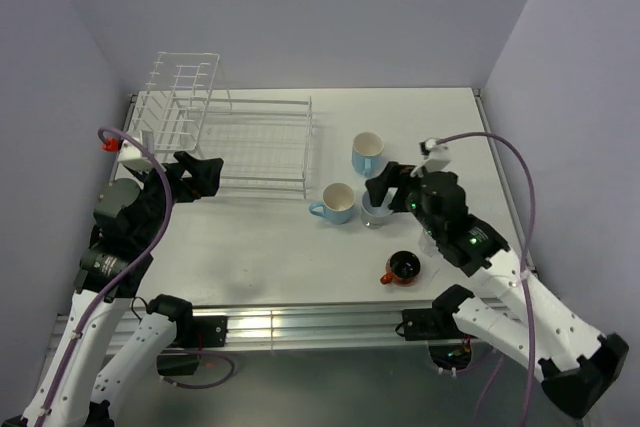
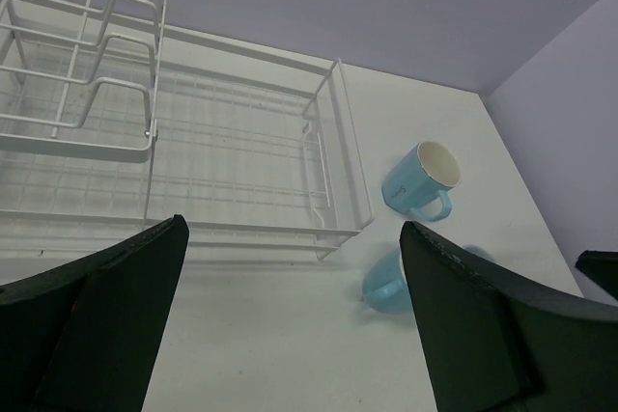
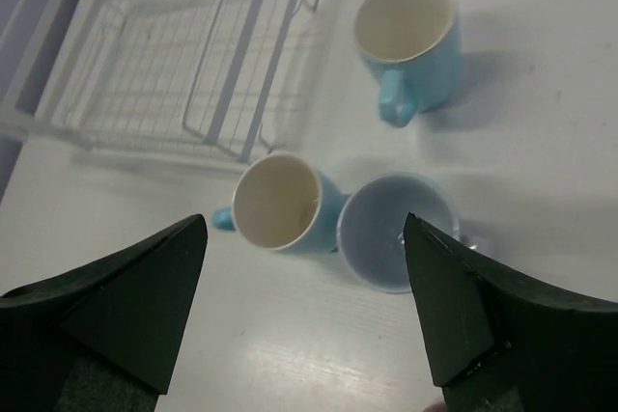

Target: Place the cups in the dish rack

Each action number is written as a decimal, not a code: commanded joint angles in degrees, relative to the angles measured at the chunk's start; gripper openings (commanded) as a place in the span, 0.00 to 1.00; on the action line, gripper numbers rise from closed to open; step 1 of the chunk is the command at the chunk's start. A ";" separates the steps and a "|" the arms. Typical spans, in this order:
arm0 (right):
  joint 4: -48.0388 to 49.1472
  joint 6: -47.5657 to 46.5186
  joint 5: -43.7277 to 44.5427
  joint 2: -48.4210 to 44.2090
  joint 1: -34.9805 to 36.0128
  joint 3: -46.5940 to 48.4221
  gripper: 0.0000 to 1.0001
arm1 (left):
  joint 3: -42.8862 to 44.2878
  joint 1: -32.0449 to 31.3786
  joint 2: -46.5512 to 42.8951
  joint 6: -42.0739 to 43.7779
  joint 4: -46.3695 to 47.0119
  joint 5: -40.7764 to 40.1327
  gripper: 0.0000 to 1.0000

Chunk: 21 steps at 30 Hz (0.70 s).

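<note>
While both arms hang above the table, I see the dish rack [image 1: 235, 142] with nothing in it, its tall grid section at its left end. All the cups I can make out sit right of the rack. One light blue mug [image 1: 367, 153] stands upright near the rack's right end, handle turned toward the near side of the table. A second light blue mug [image 1: 337, 203] stands just off the rack's near right corner. A pale cup [image 1: 377, 212] stands against that second mug on the side away from the rack; whether they touch I cannot tell. The orange-red cup [image 1: 403, 268] is farther off, well apart from the rack.

My left gripper [image 1: 203, 175] hovers at the rack's near edge, jaws spread wide, grasping nothing. My right gripper [image 3: 304, 315] hangs right of the rack, above the second mug and pale cup, jaws apart but closing.
</note>
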 commanded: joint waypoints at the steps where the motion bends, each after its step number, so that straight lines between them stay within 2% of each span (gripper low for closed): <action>1: -0.30 -1.05 8.22 6.17 7.75 3.98 0.87 | 0.08 0.16 0.22 -0.22 1.35 0.71 0.99; 3: 0.05 -1.58 9.55 9.18 12.13 5.04 0.82 | -0.01 0.16 0.13 -0.13 1.27 0.53 0.99; 7: 0.49 -4.21 14.29 17.34 18.21 7.32 0.79 | -0.10 0.16 0.13 -0.13 1.35 0.70 0.99; 10: 1.02 -6.49 15.00 21.13 20.50 8.73 0.75 | -0.01 0.16 0.22 -0.04 1.27 0.71 0.99; 15: 3.47 -9.84 12.81 23.60 21.92 8.65 0.67 | 0.08 0.16 0.13 0.04 1.26 0.53 0.99; 21: 5.06 -13.88 11.58 25.97 22.62 8.99 0.63 | 0.08 0.16 0.57 -0.04 1.09 0.62 0.99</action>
